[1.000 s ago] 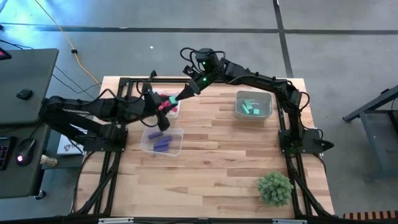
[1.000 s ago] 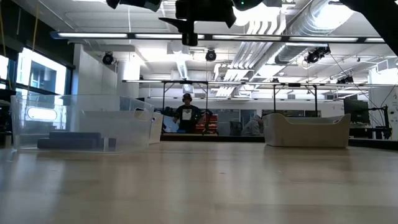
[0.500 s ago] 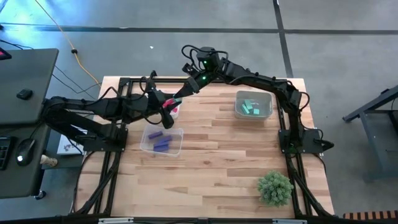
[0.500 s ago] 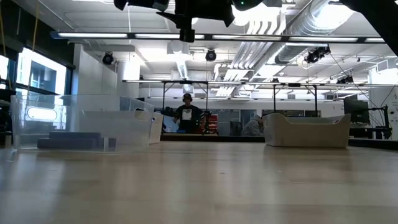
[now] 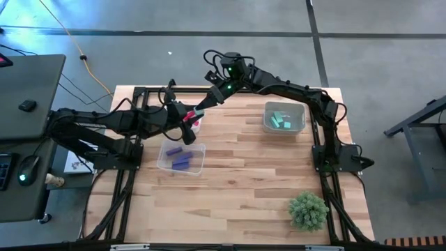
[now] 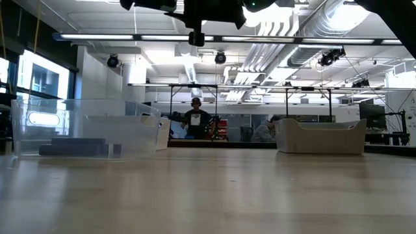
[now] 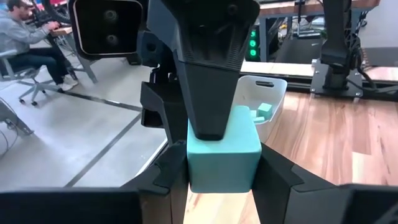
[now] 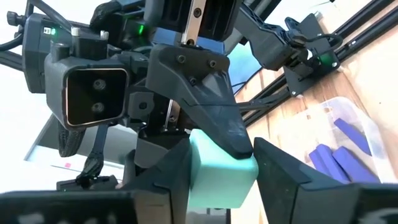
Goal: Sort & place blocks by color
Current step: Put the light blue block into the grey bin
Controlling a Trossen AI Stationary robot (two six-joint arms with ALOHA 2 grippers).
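A teal block (image 7: 222,149) is gripped by the left gripper (image 5: 187,120) above the surface's (image 5: 244,181) far left part, near the purple-block bin (image 5: 182,157). It is also straddled by the right gripper (image 5: 202,109), fingers against its sides.

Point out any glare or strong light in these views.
Low view: the ceiling strip lights and the left window glare brightly, and the clear bin catches a reflection. Left wrist view: the teal block is evenly lit. High view: even light, no harsh shadows.
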